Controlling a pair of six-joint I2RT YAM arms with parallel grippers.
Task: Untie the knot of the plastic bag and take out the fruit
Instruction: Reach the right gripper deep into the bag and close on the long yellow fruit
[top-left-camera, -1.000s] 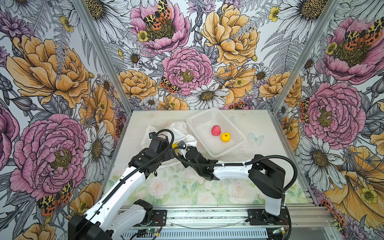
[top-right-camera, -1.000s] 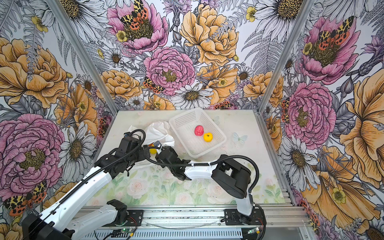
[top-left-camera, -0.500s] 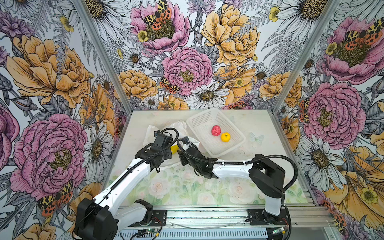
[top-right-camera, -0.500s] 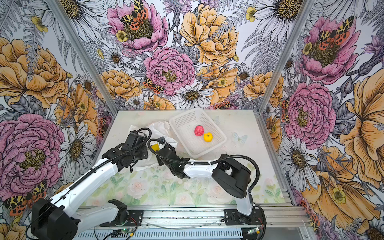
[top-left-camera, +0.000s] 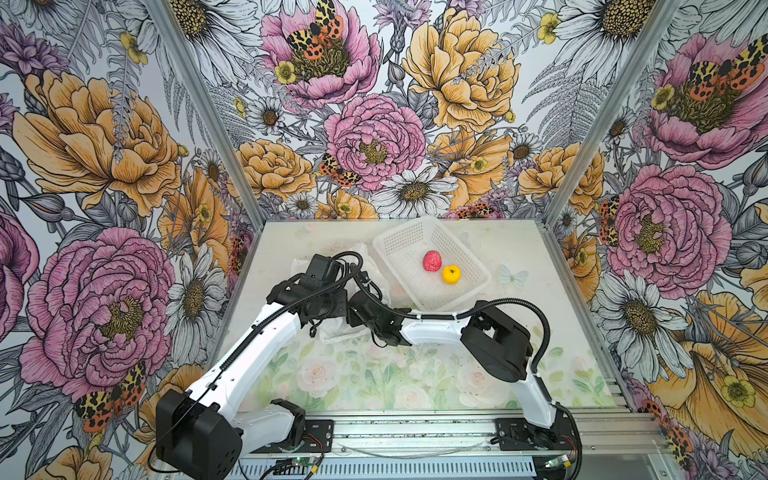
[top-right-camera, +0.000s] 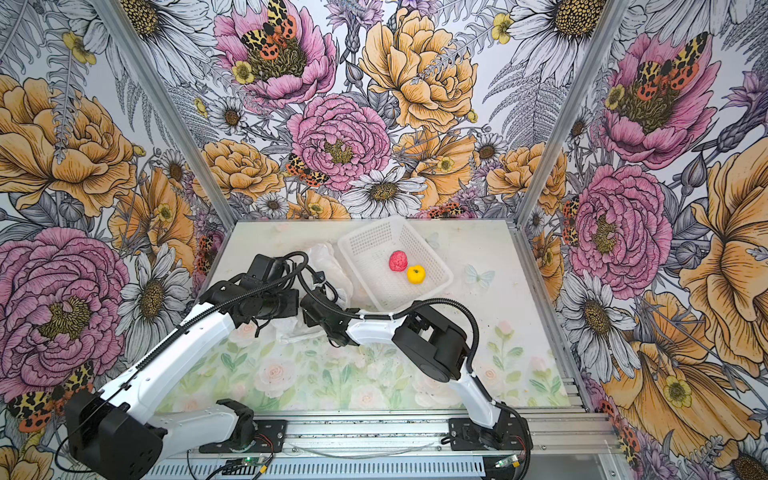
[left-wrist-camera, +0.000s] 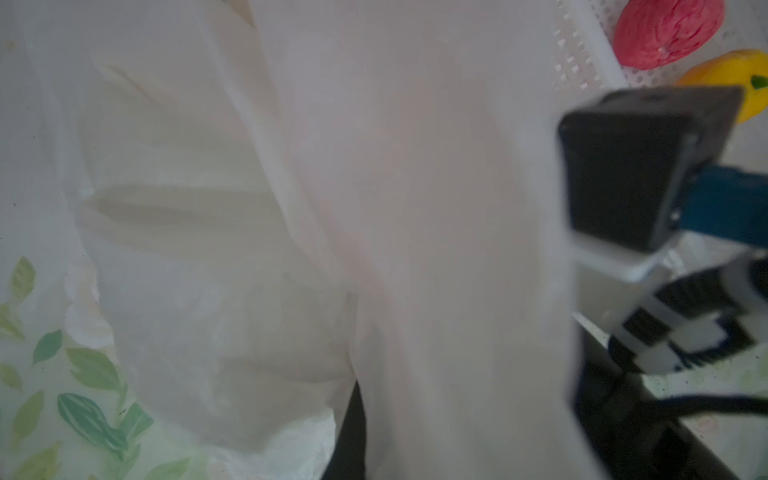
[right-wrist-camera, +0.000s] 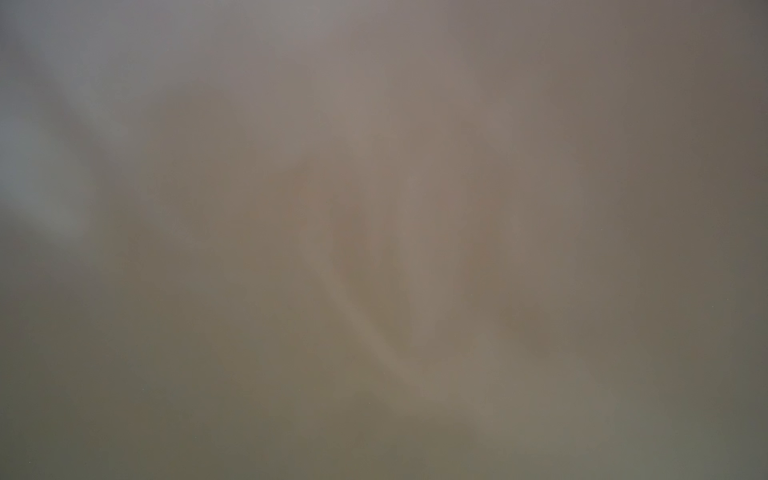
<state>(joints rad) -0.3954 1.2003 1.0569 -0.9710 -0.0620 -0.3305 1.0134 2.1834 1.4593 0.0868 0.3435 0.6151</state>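
A white lattice basket (top-left-camera: 419, 241) sits at the far middle of the flowered table (top-left-camera: 374, 374) and holds two pieces: a bumpy pink fruit (top-left-camera: 432, 261) and, touching its near right side, a yellow fruit (top-left-camera: 451, 274). The rest of the basket floor lies bare. Just left of the basket, the crumpled white bag (top-left-camera: 337, 332) spreads across the table and is mostly covered in both top views by the two arms that meet over it. The left gripper (top-left-camera: 332, 301) is clenched tight over the bag. In the left wrist view a sheet of bag (left-wrist-camera: 415, 208) film is drawn up across the lens, with the basket rim (left-wrist-camera: 582, 62) and both fruits (left-wrist-camera: 665, 33) beyond it, though whether the film is actually pinched cannot be told. The right gripper (top-left-camera: 360, 309) reaches in from the right, beside the left one and against the bag. Its wrist view is a brown-grey blur, so whether it is released or grasping cannot be told. The knot and anything inside the bag are hidden.
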